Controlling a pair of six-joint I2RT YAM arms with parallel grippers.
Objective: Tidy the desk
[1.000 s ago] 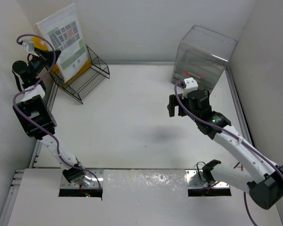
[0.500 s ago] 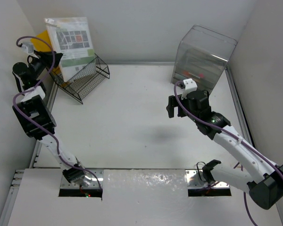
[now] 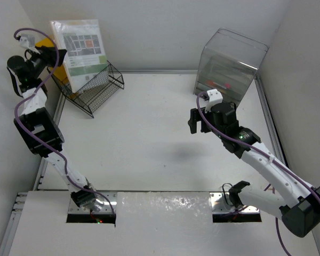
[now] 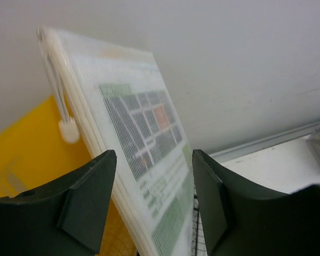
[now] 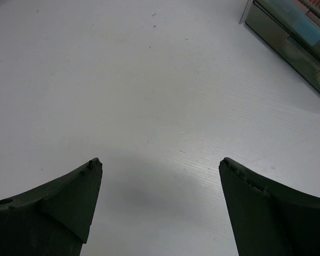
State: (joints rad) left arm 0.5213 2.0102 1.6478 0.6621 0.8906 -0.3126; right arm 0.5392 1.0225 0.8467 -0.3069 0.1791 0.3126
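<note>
Left end effector (image 4: 152,160) is spread before the booklet (image 4: 144,133), which leans in the wire rack (image 3: 98,88) at the far-left corner of the bench (image 3: 149,138). Best to back off straight, without nudging it. Right end effector (image 5: 160,170) hovers spread.

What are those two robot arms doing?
They are tidying the white desk. The left hand hovers open by a white printed sheet that stands in the black wire rack, leaning towards the wall. The right hand hangs open and empty over the desk, near the clear plastic drawer box.
</note>
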